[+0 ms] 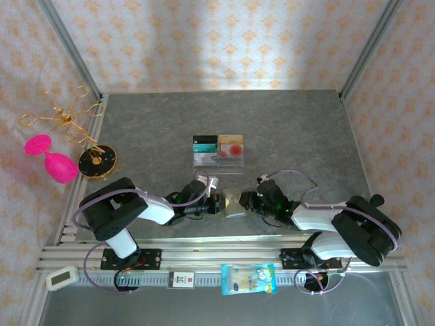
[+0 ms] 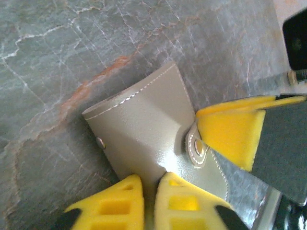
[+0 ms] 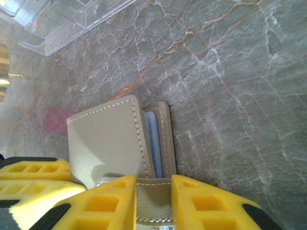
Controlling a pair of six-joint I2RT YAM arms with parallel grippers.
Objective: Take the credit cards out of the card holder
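Observation:
The grey-tan card holder (image 1: 235,202) lies near the table's front edge between my two grippers. In the left wrist view, my left gripper (image 2: 151,181) is shut on the edge of its stitched cover (image 2: 139,124). My right gripper (image 3: 153,181) has its jaws part open around the holder's snap strap (image 3: 153,201), with the covers (image 3: 105,139) slightly parted. A blue edge (image 3: 154,143) shows between them; whether it is a card or lining I cannot tell. Several credit cards (image 1: 219,143) stand in a clear tray farther back. From above, the grippers (image 1: 219,202) (image 1: 250,200) face each other.
The clear acrylic tray (image 1: 217,160) sits mid-table, and its corner (image 3: 62,24) shows in the right wrist view. A pink object (image 1: 53,159), a gold wire stand (image 1: 64,115) and a black disc (image 1: 96,161) are at the left edge. A snack packet (image 1: 248,279) lies on the front rail.

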